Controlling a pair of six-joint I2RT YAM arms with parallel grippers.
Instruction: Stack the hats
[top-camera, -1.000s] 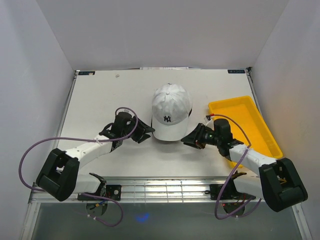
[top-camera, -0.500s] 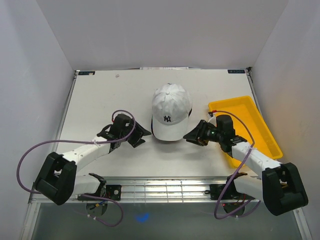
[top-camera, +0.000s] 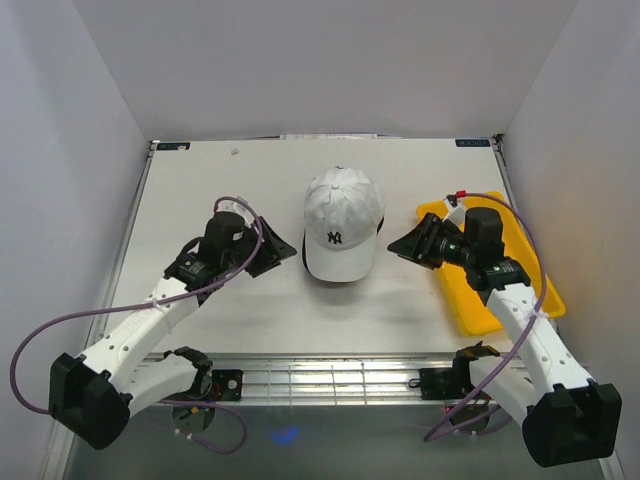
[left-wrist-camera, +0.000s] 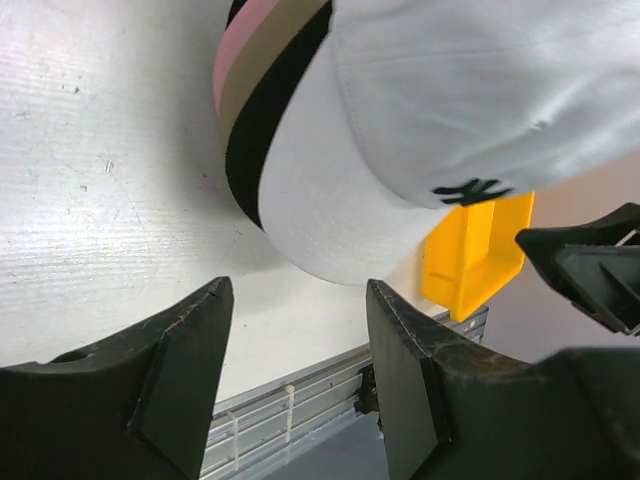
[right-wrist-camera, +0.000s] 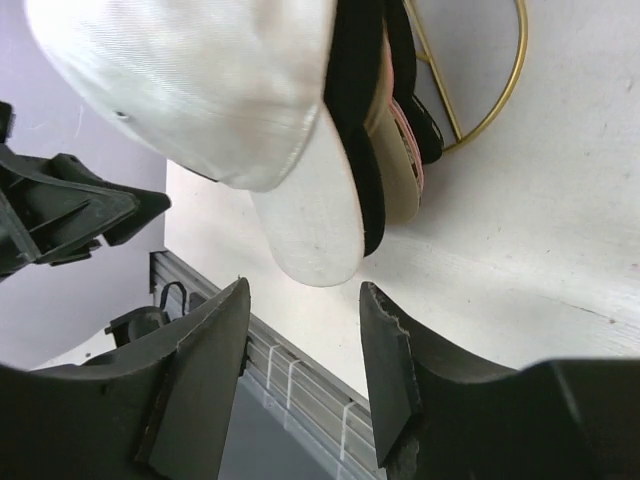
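Stack of hats (top-camera: 344, 225) sits mid-worktop (top-camera: 200, 180), white NY cap (left-wrist-camera: 470, 90) on top; stacking appears complete. L jaws and R jaws both apart, empty, flanking stack w/o contact. Next: pull arms clear w/o snagging stack.

Bright, diffuse overhead light; white worktop (top-camera: 190, 190) evenly lit, soft shadow beneath the hats (top-camera: 343, 225). Wrist views: fingers (left-wrist-camera: 185, 380) of the left claw (left-wrist-camera: 297, 290) dark, slightly soft; white crown nearly overexposed.
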